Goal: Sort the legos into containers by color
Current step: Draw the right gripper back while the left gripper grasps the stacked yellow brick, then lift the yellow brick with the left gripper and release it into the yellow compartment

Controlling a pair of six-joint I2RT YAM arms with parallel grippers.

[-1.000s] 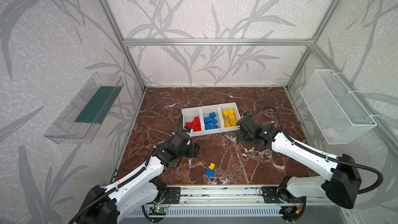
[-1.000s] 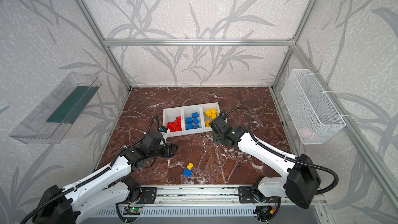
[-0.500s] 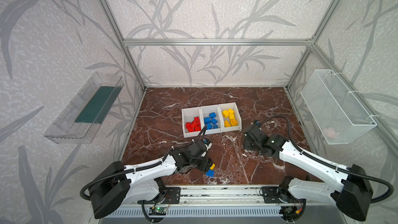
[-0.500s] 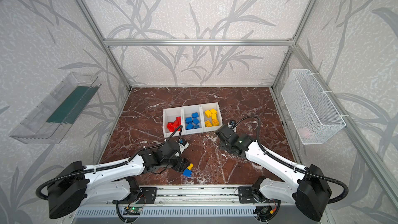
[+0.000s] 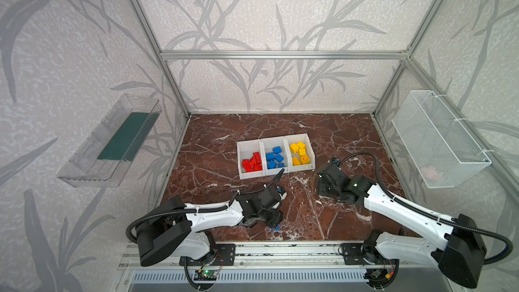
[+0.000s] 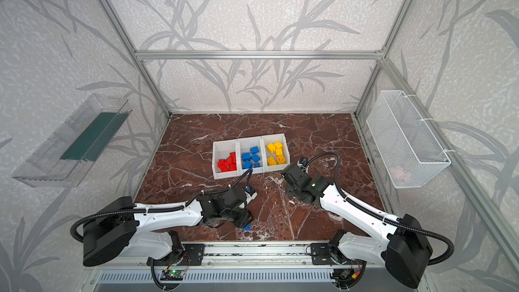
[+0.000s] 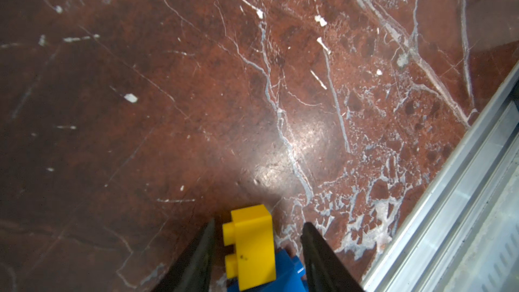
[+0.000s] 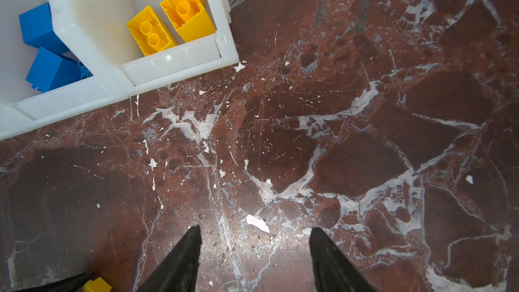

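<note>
Three white bins stand in a row on the marble tabletop (image 7: 252,80): the red bin (image 5: 247,150) holds red bricks (image 5: 252,162), the blue bin (image 5: 268,146) next to it holds blue bricks (image 5: 274,157), and the yellow bin (image 5: 303,167) at the other end holds yellow bricks (image 5: 300,153).

Two pieces are outside the row. A yellow brick (image 7: 250,245) sits right beside a blue brick (image 7: 283,273). The pair rests on the marble well in front of the row, roughly in line with the blue bin and close to the aluminium rail (image 7: 449,220) at the table's near edge. In both top views only a sliver of the blue brick shows from under the left arm's wrist.

The left gripper (image 7: 258,227) is down over this pair. Its jaws are apart, one finger on each side of the yellow brick. A narrow strip of marble shows on one side and a wider strip on the other. From this angle the fingers appear not to touch it, though lower down the contact is hidden.

The right gripper (image 8: 255,231) hangs over bare marble just in front of the row's yellow end, off the yellow bin's front corner. Its jaws are spread with nothing between them. At the very edge of the right wrist view a yellow corner shows, most likely that same brick.
</note>
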